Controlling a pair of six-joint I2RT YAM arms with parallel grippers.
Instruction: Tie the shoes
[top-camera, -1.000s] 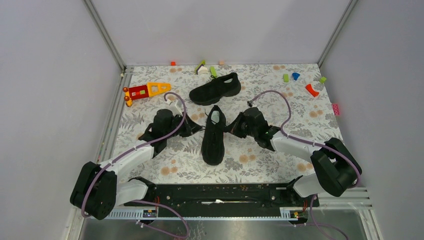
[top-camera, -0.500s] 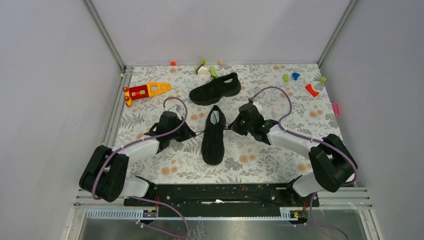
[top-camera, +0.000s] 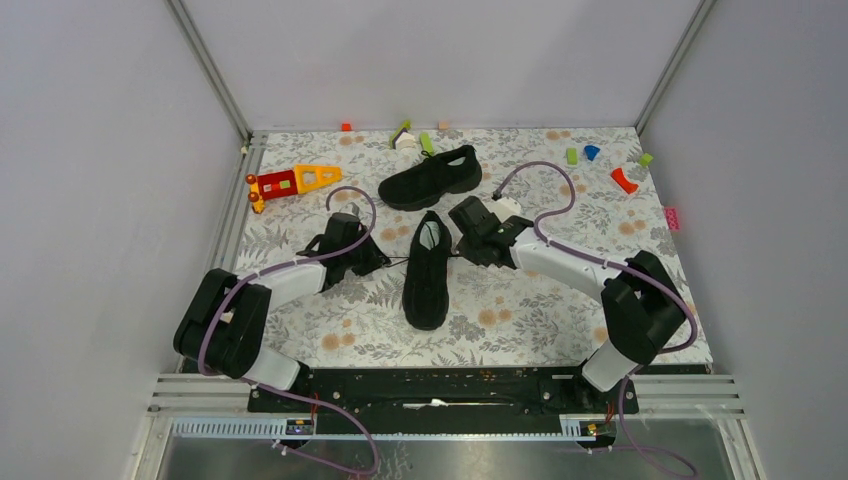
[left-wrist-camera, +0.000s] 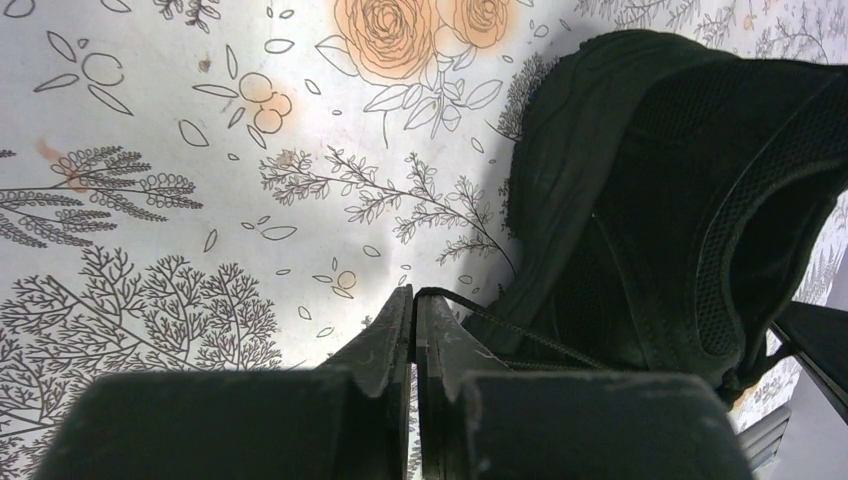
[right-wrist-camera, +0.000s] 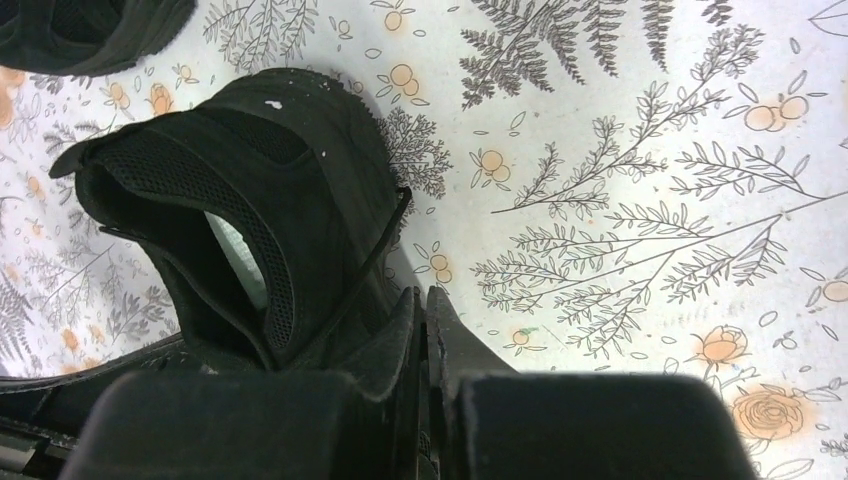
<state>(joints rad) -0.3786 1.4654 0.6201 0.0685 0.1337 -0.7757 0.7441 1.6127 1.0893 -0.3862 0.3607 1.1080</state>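
Pinching left pincer (left-wrist-camera: 413, 298): shut tight on the left lace (left-wrist-camera: 450, 297) — drawn out from the near shoe (top-camera: 427, 280)
Right pincer (right-wrist-camera: 424, 300): we see it closed on the right lace (right-wrist-camera: 383, 248)
Near shoe: on the desk (top-camera: 560, 330), between our pincers, toe toward us
Far shoe (top-camera: 430, 178): behind it — apart

You see the near shoe (top-camera: 427, 280) at table (top-camera: 560, 330) centre, far shoe (top-camera: 430, 177) behind it, left gripper (top-camera: 383, 263) just left, right gripper (top-camera: 459, 249) just right, lace (left-wrist-camera: 440, 293) stretched between them.

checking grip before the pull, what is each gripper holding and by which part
The left gripper, shut, pinches one lace of the near shoe; the right gripper, shut, pinches that shoe's other lace.
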